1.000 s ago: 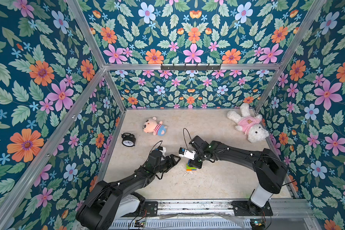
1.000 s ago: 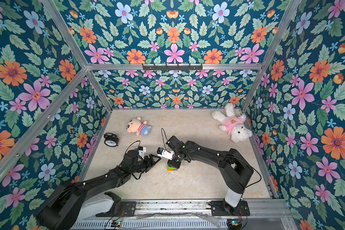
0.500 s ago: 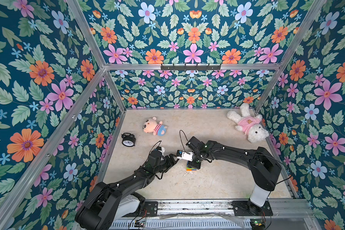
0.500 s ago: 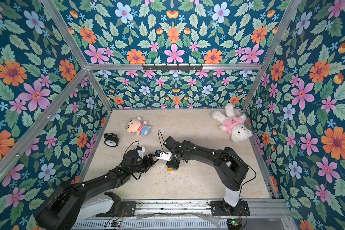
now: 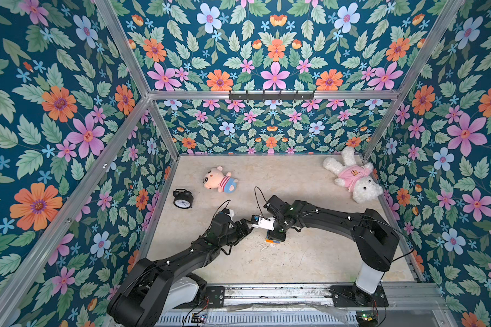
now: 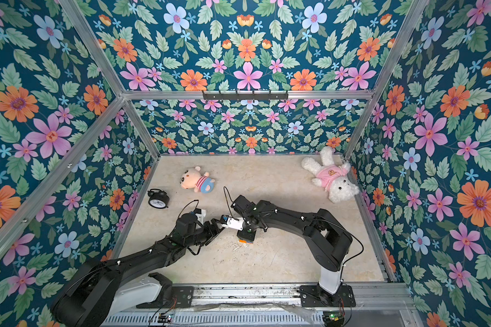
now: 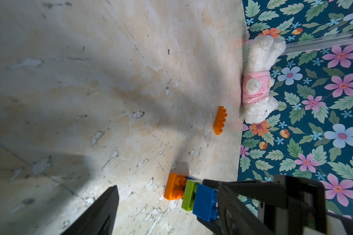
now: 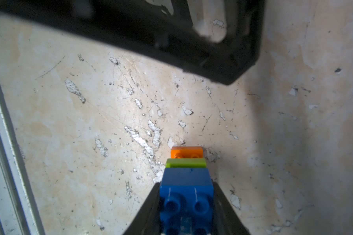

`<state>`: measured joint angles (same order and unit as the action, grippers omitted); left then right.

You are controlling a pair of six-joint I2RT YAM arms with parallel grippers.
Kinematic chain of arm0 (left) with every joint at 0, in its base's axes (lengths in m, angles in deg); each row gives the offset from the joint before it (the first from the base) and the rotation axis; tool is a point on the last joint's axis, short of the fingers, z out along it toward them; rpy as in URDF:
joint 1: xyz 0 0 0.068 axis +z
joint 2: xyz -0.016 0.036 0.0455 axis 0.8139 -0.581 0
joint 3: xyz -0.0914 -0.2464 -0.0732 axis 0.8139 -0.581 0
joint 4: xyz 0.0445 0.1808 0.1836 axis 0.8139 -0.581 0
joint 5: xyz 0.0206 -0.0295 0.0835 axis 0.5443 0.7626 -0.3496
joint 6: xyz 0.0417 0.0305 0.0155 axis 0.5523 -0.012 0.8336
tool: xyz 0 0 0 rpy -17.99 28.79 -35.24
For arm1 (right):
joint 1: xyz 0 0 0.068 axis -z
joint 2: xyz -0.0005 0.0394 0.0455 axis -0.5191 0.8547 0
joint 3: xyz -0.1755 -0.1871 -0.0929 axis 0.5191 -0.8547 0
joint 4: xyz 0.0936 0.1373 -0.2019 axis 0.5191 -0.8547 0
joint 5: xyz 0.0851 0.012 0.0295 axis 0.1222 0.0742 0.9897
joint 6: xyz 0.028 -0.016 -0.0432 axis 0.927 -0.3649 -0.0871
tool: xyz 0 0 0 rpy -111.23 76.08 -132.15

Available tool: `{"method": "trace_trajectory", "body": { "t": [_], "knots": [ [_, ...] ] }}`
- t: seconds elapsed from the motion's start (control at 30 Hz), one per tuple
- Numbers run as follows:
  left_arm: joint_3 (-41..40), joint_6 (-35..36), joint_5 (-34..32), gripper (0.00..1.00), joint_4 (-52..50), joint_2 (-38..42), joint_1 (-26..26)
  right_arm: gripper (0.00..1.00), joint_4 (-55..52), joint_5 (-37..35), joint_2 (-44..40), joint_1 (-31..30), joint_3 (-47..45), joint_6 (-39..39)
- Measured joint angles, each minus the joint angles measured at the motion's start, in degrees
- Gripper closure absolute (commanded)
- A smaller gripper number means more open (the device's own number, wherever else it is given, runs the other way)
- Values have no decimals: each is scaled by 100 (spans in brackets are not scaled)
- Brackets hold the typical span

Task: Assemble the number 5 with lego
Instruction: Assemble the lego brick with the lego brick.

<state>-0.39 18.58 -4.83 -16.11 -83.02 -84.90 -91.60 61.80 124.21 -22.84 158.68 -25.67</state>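
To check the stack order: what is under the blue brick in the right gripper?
Directly under the blue brick sits a lime-green brick, then an orange brick lowest. No other brick shows between green and orange.

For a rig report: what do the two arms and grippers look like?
The left arm and right arm are black with boxy joints, on white bases. Black cables with white clips run along them. Each wrist carries a white camera block. The left gripper and right gripper have flat black fingers.

Both top views look steeply down from the front across the whole floor [image 5: 295,175]; the wrist views sit close, seemingly sharing the brick stack [image 7: 190,195] at lower frame.
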Motion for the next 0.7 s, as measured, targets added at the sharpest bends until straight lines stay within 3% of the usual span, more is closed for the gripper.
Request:
{"method": "trace_trajectory", "body": {
  "t": [0.33,0.7],
  "knots": [
    [44,42,-48,17,-166,0,2,58,-166,-374,90,-13,166,404],
    [118,92,-109,17,-256,39,2,41,-140,-498,-264,-39,192,682]
  ]
}}
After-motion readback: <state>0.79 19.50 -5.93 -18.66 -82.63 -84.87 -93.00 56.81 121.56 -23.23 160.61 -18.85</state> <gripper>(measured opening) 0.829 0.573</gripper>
